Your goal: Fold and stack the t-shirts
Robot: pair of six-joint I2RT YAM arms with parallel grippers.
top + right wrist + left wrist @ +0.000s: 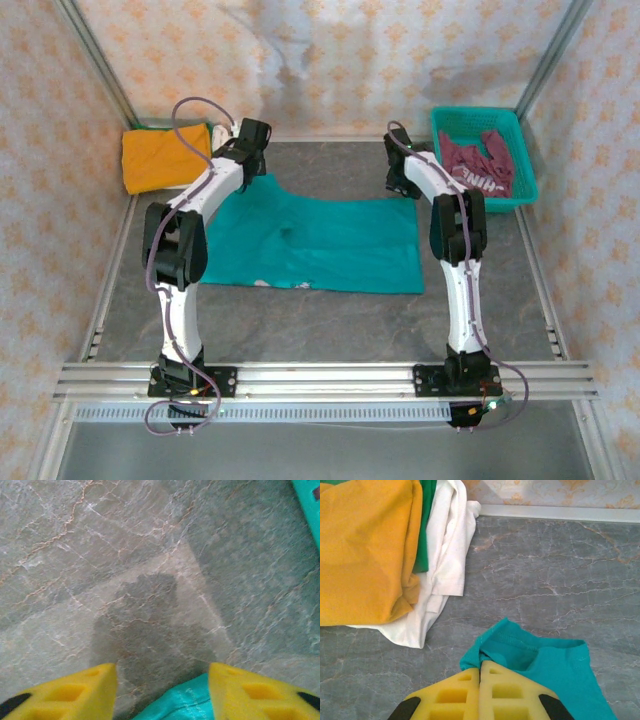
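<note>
Yellow fingers (512, 692) of my left hand (481, 672) are pressed together, pinching a bunched far-left corner of the teal t-shirt (560, 672), which lies spread on the grey table (320, 325) between my two arms. My right hand (161, 672) is spread wide above the far-right corner, holding nothing. A tip of teal cloth peeks up between its fingers, and I cannot tell whether they touch it. I judge this to be the start of a fold: both far corners must be held before the far edge can be brought over toward me. So the next move calls for the right hand to drop onto that corner and close on the cloth, matching the left. Both arms reach forward with elbows raised and wrists pitched down at the shirt's far edge. Just beyond my left hand the orange t-shirt (360, 555) lies folded on a white t-shirt (447, 555); the maroon t-shirt (478, 165) sits in the teal basket (528, 188).
</note>
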